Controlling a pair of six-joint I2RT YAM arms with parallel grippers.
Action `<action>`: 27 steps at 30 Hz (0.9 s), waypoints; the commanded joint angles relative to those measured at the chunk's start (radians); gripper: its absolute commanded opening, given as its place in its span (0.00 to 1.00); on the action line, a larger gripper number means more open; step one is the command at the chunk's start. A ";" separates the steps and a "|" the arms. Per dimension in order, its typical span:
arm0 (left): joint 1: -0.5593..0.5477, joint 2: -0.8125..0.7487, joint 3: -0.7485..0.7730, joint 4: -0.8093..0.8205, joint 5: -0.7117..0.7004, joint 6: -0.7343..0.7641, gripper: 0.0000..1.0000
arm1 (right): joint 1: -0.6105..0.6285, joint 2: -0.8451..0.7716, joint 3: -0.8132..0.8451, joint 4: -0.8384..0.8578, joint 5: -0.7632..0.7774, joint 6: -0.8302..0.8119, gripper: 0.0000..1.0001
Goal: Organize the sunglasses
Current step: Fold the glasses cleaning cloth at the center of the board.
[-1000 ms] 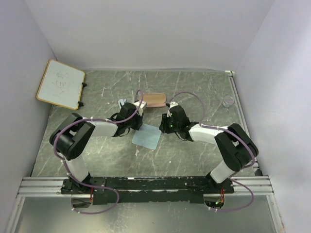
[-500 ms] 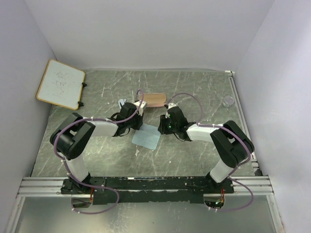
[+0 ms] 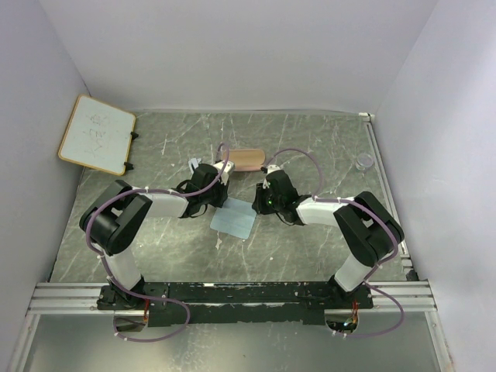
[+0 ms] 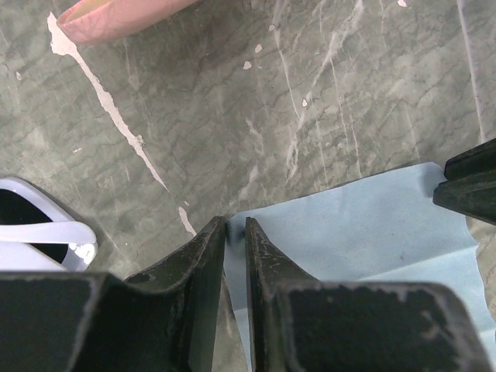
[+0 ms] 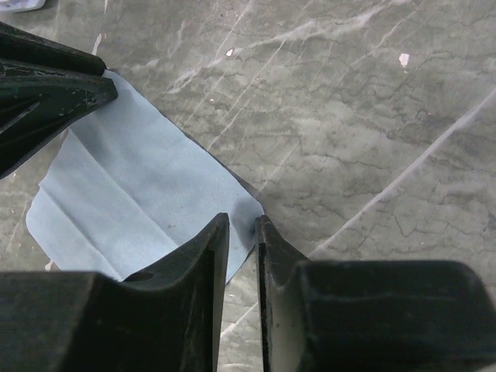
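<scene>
The pale blue cloth [image 3: 234, 220] lies flat on the table between my two grippers. My left gripper [image 4: 236, 225] is shut on the cloth's [image 4: 364, 232] far-left corner. My right gripper [image 5: 242, 221] is shut on the cloth's [image 5: 132, 178] far-right corner. The sunglasses [image 4: 43, 232], pale-framed with dark lenses, lie on the table left of the left gripper; in the top view [image 3: 193, 164] they are a small whitish shape. The pink case [image 3: 246, 159] lies behind the cloth, and its end shows in the left wrist view [image 4: 116, 15].
A whiteboard [image 3: 97, 133] leans at the back left. A small clear cup [image 3: 364, 161] stands at the right by the wall. Each wrist view shows the other gripper's fingers: the right gripper's fingers [image 4: 473, 182] and the left gripper's fingers [image 5: 46, 77].
The right gripper has shifted slightly left toward the cloth's corner. The left arm, cloth, case and sunglasses have stayed in place.
</scene>
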 commanded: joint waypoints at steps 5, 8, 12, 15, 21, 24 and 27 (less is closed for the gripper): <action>-0.015 0.027 0.010 -0.039 0.023 -0.002 0.15 | 0.007 0.016 0.018 -0.030 0.038 -0.002 0.10; -0.015 0.026 0.012 -0.041 0.020 -0.004 0.13 | 0.007 0.027 0.030 -0.032 0.047 -0.005 0.01; -0.015 0.022 0.008 -0.037 0.020 -0.010 0.08 | 0.007 0.036 0.044 -0.033 0.056 -0.008 0.00; -0.014 0.017 0.007 -0.032 0.017 -0.018 0.07 | 0.007 0.041 0.062 -0.044 0.067 -0.016 0.00; -0.015 0.000 0.001 -0.019 -0.001 -0.038 0.07 | 0.007 0.054 0.108 -0.064 0.092 -0.040 0.00; -0.016 -0.001 0.006 -0.025 -0.017 -0.051 0.07 | 0.007 0.071 0.134 -0.073 0.111 -0.058 0.00; -0.018 -0.007 0.003 -0.023 -0.052 -0.071 0.07 | 0.007 0.092 0.162 -0.079 0.111 -0.069 0.00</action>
